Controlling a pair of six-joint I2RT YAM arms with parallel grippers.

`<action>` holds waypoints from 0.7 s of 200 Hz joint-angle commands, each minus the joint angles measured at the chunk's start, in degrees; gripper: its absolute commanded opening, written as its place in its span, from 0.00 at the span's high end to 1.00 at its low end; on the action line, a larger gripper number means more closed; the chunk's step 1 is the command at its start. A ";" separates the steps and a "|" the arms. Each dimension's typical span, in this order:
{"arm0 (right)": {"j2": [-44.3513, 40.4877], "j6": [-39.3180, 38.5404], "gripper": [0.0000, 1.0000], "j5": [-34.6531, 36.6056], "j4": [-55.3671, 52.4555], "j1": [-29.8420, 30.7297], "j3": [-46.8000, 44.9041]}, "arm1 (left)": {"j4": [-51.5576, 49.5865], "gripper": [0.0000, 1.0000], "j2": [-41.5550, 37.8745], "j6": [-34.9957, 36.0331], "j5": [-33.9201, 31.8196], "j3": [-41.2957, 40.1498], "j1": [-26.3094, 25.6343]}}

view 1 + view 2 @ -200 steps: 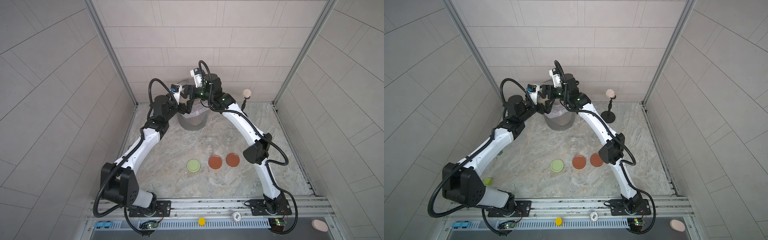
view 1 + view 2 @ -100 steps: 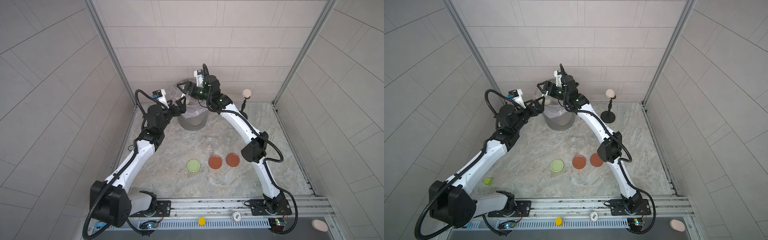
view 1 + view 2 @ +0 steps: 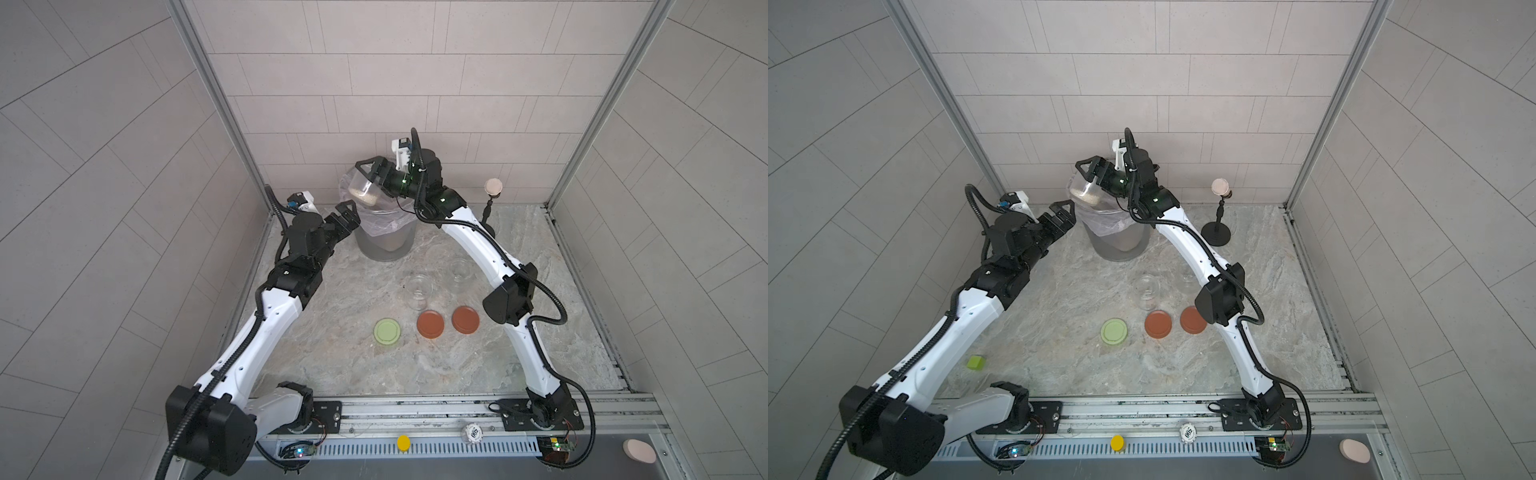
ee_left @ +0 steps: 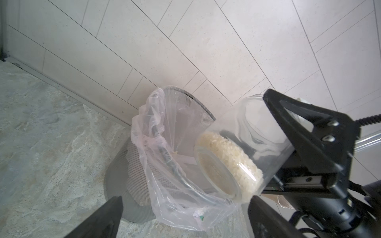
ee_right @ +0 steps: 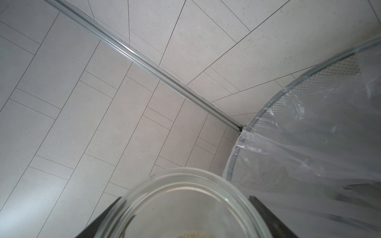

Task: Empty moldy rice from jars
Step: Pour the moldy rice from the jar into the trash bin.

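In both top views my right gripper [image 3: 368, 183] [image 3: 1090, 174] is shut on an open glass jar [image 3: 362, 187] [image 3: 1084, 188], tilted above the left rim of the grey lined bin [image 3: 386, 245] [image 3: 1121, 247]. Moldy rice [image 3: 362, 196] [image 4: 228, 156] sits packed at the jar's lower end. The left wrist view shows this jar [image 4: 253, 131] over the liner. Its glass rim [image 5: 185, 185] fills the right wrist view between the fingers [image 5: 266, 212]. My left gripper [image 3: 347, 212] [image 3: 1063, 212] [image 4: 185, 206] stands open and empty left of the bin. Two empty jars [image 3: 419, 289] [image 3: 459, 272] stand on the floor.
A pale green lid [image 3: 387, 331] and two rust-red lids [image 3: 430, 324] [image 3: 465, 319] lie in a row mid-floor. A black stand with a beige ball [image 3: 493, 187] stands right of the bin. A green cube [image 3: 976, 362] lies at the left. The tiled back wall is close behind the bin.
My left gripper has drawn back from the jar, leftward and down beside the bin. The right gripper has tilted the jar over the bin's rim.
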 commanded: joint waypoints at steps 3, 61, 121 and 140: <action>-0.85 3.15 0.69 0.30 6.07 -0.10 2.90 | 2.34 0.00 2.24 0.93 9.61 1.78 0.10; -1.53 3.40 0.68 -0.74 4.38 -0.34 2.91 | -10.15 0.00 7.03 11.50 13.17 11.66 -0.27; -1.41 6.96 0.68 -1.91 6.02 -0.35 2.91 | 8.08 0.00 0.04 18.58 10.56 -0.90 -0.49; -1.49 8.61 0.68 -2.07 6.33 -0.37 2.99 | 10.49 0.00 1.59 19.27 12.13 -0.34 -0.49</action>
